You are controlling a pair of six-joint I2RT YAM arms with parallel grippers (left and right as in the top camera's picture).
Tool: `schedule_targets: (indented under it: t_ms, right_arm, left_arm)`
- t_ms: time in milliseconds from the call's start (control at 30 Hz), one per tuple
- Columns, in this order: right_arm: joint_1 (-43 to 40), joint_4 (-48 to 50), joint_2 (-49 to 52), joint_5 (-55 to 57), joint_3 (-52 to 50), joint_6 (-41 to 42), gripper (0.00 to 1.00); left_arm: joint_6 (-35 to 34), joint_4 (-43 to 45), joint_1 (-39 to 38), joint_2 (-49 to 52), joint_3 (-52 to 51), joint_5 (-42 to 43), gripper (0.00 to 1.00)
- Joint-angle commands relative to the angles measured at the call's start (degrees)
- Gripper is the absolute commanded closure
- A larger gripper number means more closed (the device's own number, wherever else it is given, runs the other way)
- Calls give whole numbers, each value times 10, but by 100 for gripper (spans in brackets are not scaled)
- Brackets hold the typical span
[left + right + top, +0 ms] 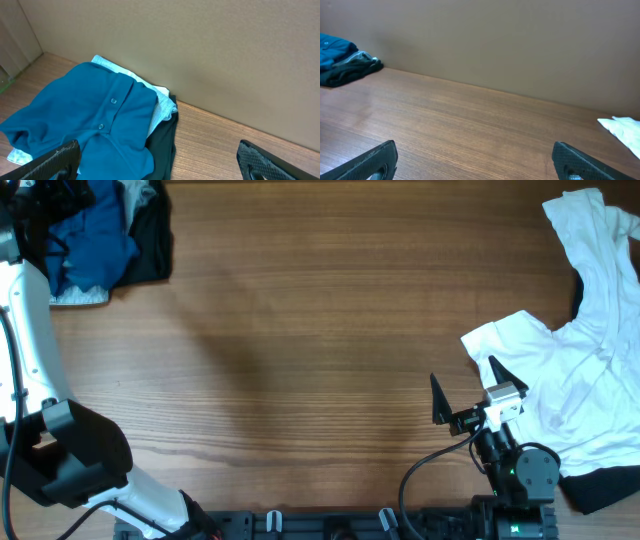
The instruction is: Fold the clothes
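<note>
A crumpled pile of clothes lies at the table's far left corner. It holds a blue shirt (92, 235) with a buttoned placket (90, 115), a pale piece (161, 106) under it and a black garment (152, 240) (164, 145) on its right side. A white shirt (590, 365) lies spread and rumpled at the right edge, with a dark garment (603, 485) under its near corner. My left gripper (157, 164) is open and empty, high above the pile. My right gripper (466, 387) (477, 162) is open and empty over bare wood, just left of the white shirt.
The wooden table (300, 350) runs to a plain beige wall (495, 40) at the back. The left arm's white link (30, 330) runs along the left edge. The right arm's base and cable (510, 470) sit at the near edge.
</note>
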Motion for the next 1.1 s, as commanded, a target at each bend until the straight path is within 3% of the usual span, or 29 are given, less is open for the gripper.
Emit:
schedule_targets:
  t_ms: [0,333,567,767,1067]
  right_arm:
    - [3,2,-6,7,0,1,0]
    - [3,2,-6,7,0,1,0]
    - [3,2,-6,7,0,1,0]
    - [3,2,-6,7,0,1,0]
    - [3,2,-6,7,0,1,0]
  left_arm:
    - [-3,1,5,6,-1,7,0]
    - [-3,-12,-18,-17,-1,0,0]
    - [-7,-86,-99,-95,-1,-8,0]
    - [1,-73,-188,-140,-13,0,0]
    - [0,-30,-219,-248,-145,1,0]
